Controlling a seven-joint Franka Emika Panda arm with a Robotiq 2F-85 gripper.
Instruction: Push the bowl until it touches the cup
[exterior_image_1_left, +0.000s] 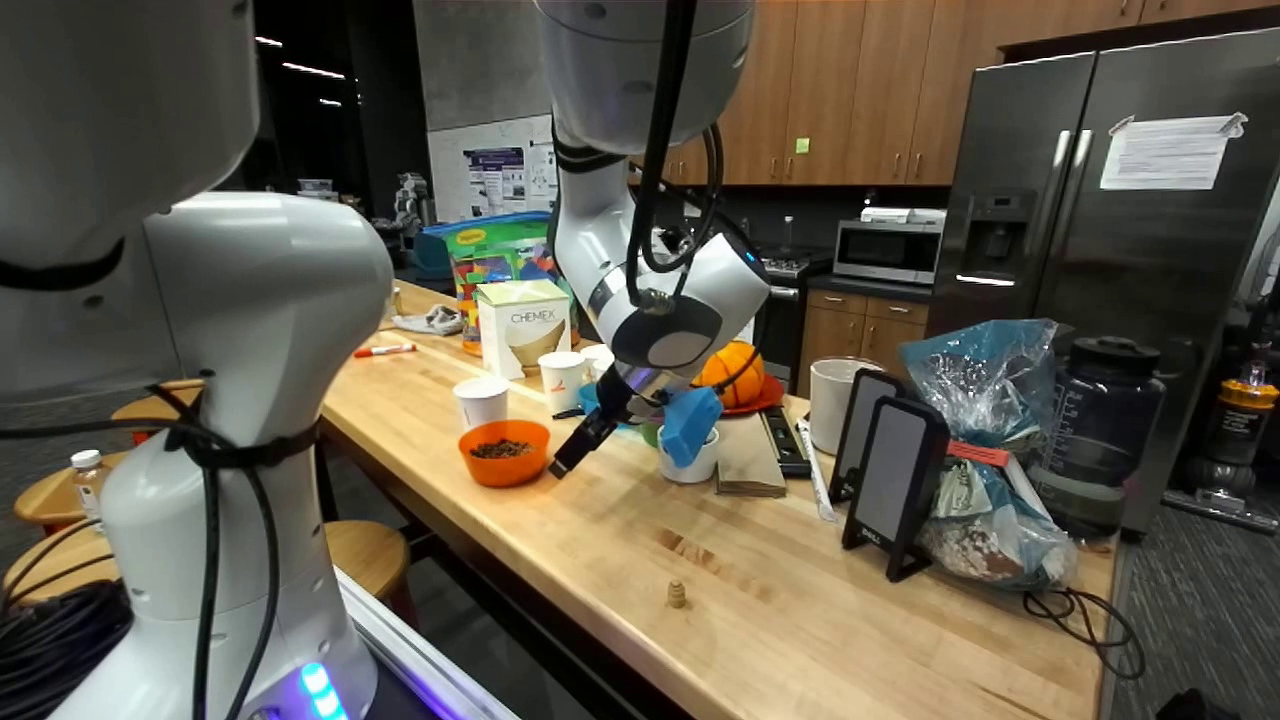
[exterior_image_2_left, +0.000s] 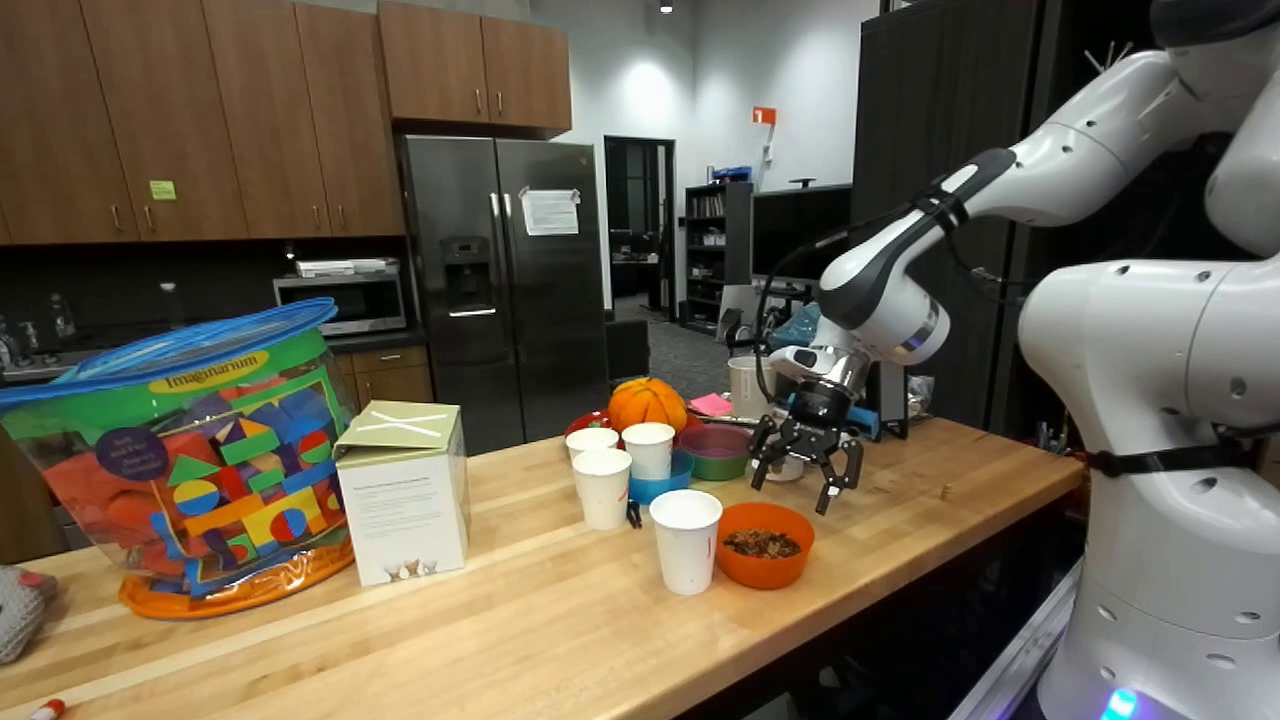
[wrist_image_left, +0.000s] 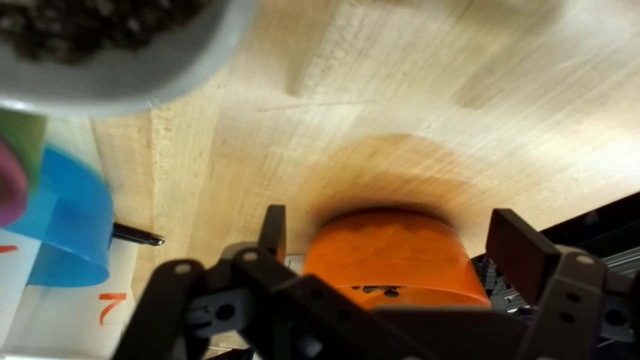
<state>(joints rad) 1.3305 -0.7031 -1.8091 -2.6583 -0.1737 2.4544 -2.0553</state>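
The orange bowl (exterior_image_1_left: 505, 455) stands upright on the table with dark bits inside; it also shows in an exterior view (exterior_image_2_left: 765, 560) and in the wrist view (wrist_image_left: 390, 250). The white cup (exterior_image_2_left: 687, 545) stands upright right beside it, on the side away from the gripper; it also shows in an exterior view (exterior_image_1_left: 482, 403). I cannot tell whether bowl and cup touch. My gripper (exterior_image_2_left: 790, 495) is open and empty, low above the table beside the bowl. In the wrist view the gripper (wrist_image_left: 390, 225) has its fingers spread wider than the bowl, which lies between them in the picture.
Several other white cups (exterior_image_2_left: 604, 490) and a blue bowl (exterior_image_2_left: 660, 482) stand behind. A pale bowl with dark contents (wrist_image_left: 150, 92) is near the gripper. A black pen (wrist_image_left: 137, 234) lies by the blue bowl. A Chemex box (exterior_image_2_left: 400, 500) stands farther along. The table edge runs near the orange bowl.
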